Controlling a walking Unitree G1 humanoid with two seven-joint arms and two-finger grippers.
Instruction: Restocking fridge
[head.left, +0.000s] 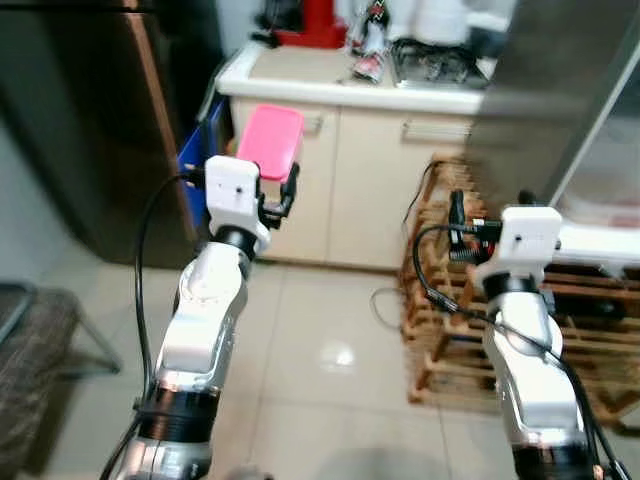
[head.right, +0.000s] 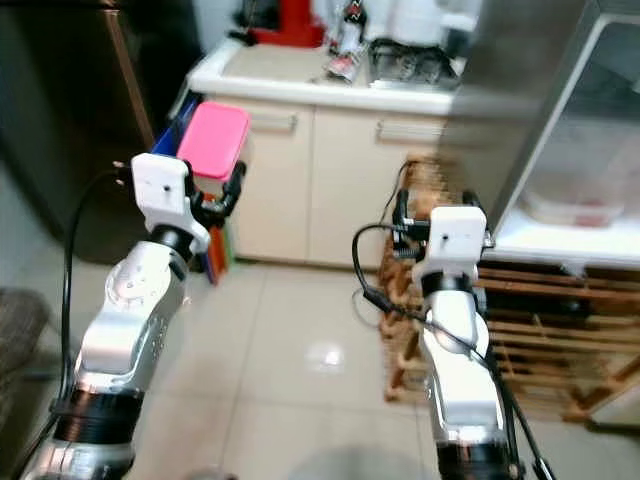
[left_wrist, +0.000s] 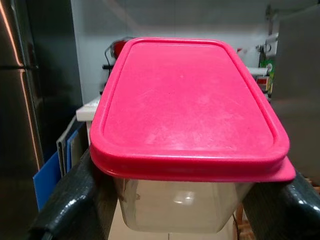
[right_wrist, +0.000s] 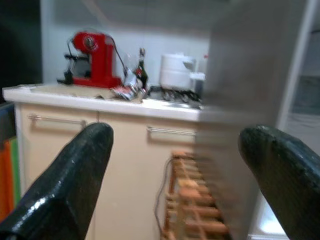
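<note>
Pink-lidded container (left_wrist: 187, 125) clamped between the left gripper's (head.left: 277, 190) fingers; right gripper (right_wrist: 177, 175) spread, holding nothing.

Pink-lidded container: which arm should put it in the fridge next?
Probably left. The left end effector already grips the pink-lidded container between its fingers. The right end effector is open and empty, nearer the open fridge, so free to steady the door.
</note>
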